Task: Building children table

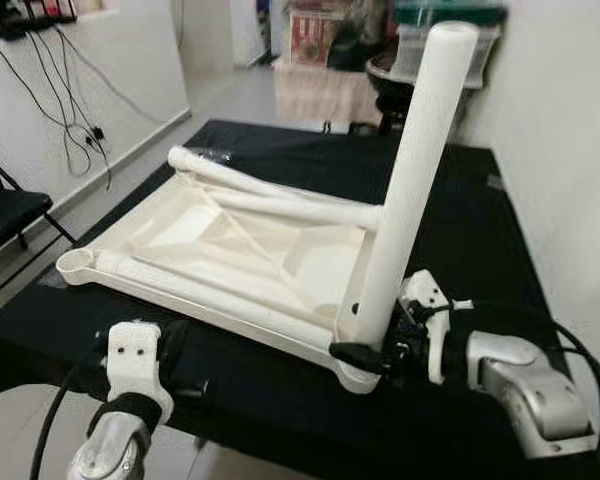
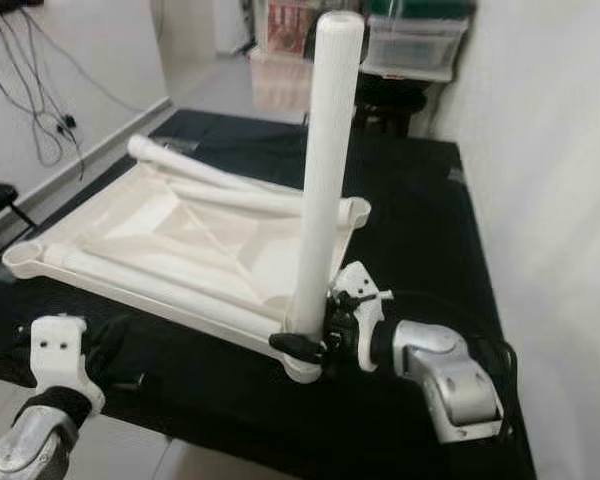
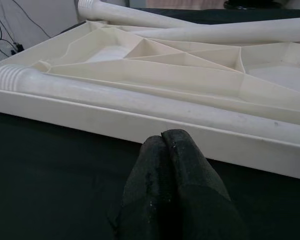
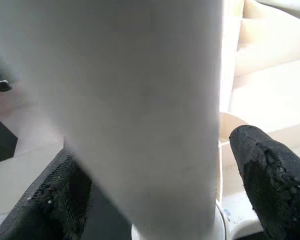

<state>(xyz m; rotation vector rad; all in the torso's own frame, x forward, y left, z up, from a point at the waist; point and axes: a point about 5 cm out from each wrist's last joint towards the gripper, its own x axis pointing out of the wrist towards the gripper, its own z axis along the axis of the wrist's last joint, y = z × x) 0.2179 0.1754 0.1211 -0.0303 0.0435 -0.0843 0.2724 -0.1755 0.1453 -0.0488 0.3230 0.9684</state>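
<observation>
On the black table (image 1: 500,230), the upturned tabletop (image 1: 190,235) lies; the right gripper (image 1: 365,355) is open around the upright leg (image 1: 410,180) apparently seated in its near corner, while the left gripper (image 3: 171,150) rests pinched together beside the near rim.

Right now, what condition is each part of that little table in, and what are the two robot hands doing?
Tabletop: upside down on the black cloth.
Upright leg: standing in the near corner socket.
Loose legs: lying on the tabletop.
Right gripper: fingers around the upright leg's base.
Left gripper: fingers shut, empty.
</observation>
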